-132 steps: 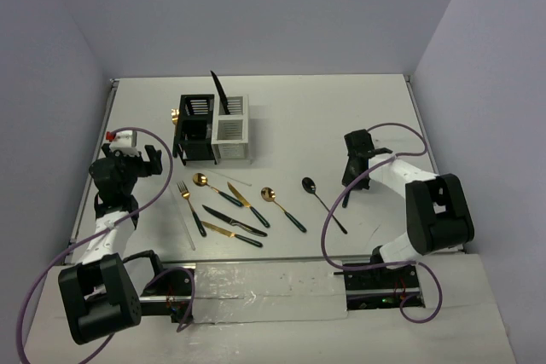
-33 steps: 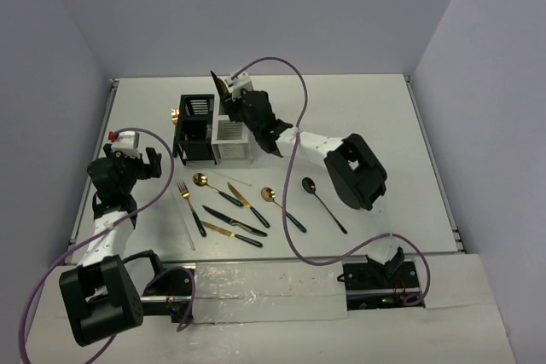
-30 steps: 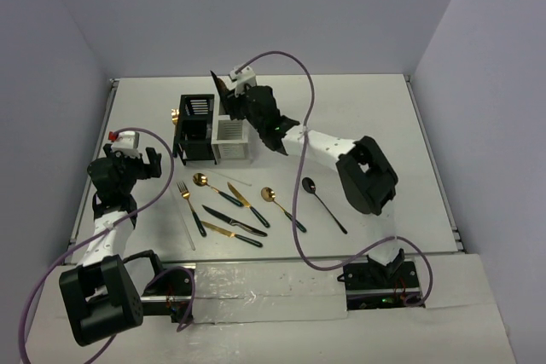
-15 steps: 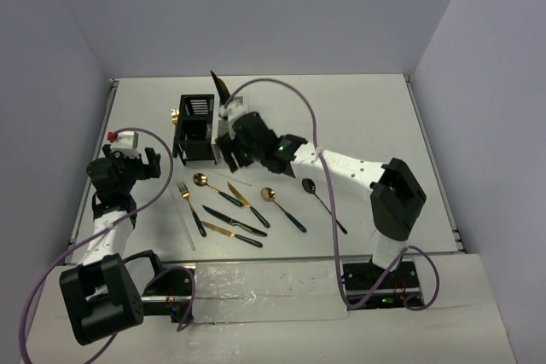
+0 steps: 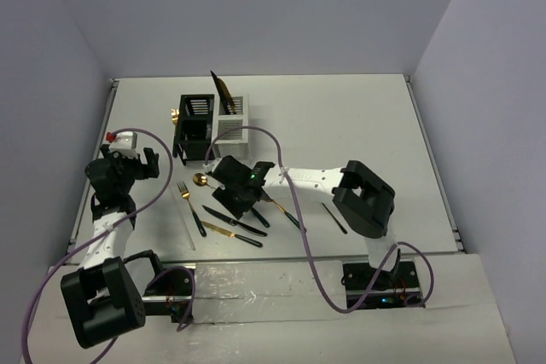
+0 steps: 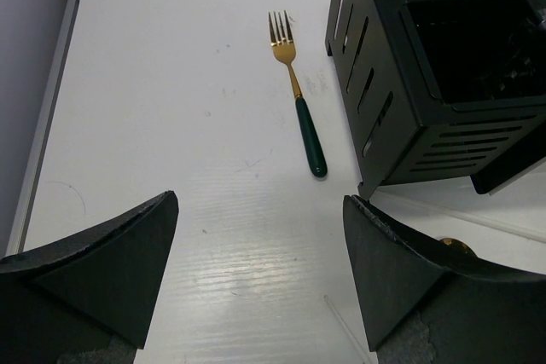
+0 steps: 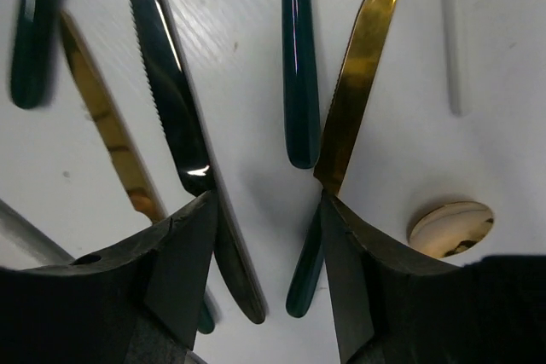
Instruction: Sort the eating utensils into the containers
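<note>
- Lying nearest the arm bases, a row of eating utensils (image 5: 229, 221) sits on the table (image 5: 358, 117): a gold fork (image 5: 191, 208), dark knives, and a black spoon handle (image 5: 334, 218) off to the right.
- Right gripper (image 5: 236, 194) hangs low over the middle of that row, jaws parted and gripping nothing.
- Its wrist view shows a green handle (image 7: 299, 66) between the fingers, a gold knife blade (image 7: 362, 66) just right of it, and a black serrated knife (image 7: 175, 100) to the left.
- Left gripper (image 5: 132, 164) hovers at the left edge, jaws wide apart and empty.
- Farther back stand the joined containers, the black caddy (image 5: 194, 125) left and the white caddy (image 5: 232, 121) right, with a dark blade (image 5: 221, 93) rising from the white one.
</note>
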You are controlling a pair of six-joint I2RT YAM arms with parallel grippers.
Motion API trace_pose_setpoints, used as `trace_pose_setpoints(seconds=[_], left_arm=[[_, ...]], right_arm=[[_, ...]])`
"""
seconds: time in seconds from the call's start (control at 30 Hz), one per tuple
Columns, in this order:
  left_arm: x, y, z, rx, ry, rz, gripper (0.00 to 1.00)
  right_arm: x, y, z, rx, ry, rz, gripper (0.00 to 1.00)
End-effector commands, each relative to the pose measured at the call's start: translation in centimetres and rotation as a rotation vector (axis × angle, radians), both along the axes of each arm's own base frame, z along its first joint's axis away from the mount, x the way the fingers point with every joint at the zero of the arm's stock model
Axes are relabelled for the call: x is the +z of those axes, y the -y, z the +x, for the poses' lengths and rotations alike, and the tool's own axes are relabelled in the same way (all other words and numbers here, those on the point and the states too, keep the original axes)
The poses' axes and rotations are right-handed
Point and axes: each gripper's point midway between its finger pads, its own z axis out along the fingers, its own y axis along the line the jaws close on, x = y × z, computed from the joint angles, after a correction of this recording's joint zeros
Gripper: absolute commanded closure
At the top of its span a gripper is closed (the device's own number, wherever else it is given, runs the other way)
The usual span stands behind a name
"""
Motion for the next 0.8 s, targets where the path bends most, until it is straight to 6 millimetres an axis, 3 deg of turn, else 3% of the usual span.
trace_pose_setpoints(seconds=[0.0,0.27,0.53,0.77], left_arm=[[1.5,-0.1,0.1,-0.010,0.047,0.019,0.12],[1.4,-0.1,0.1,-0.013,0.044,0.017,0.12],[1.4,-0.1,0.2,-0.014,0.042,0.014,0.12],[1.3,-0.2,0.2,-0.014,0.039,0.013,0.12]], right_arm=[[-0.5,0.1,-0.8,0.022,-0.043,-0.045,0.42],[-1.5,0.1,-1.5,0.039,-0.097,-0.059,0.43],[0.7,-0.2,-1.9,0.051,-0.069,-0.016,0.46],[0.6,-0.6,-3.7,0.097,-0.078,-0.022,0.46]])
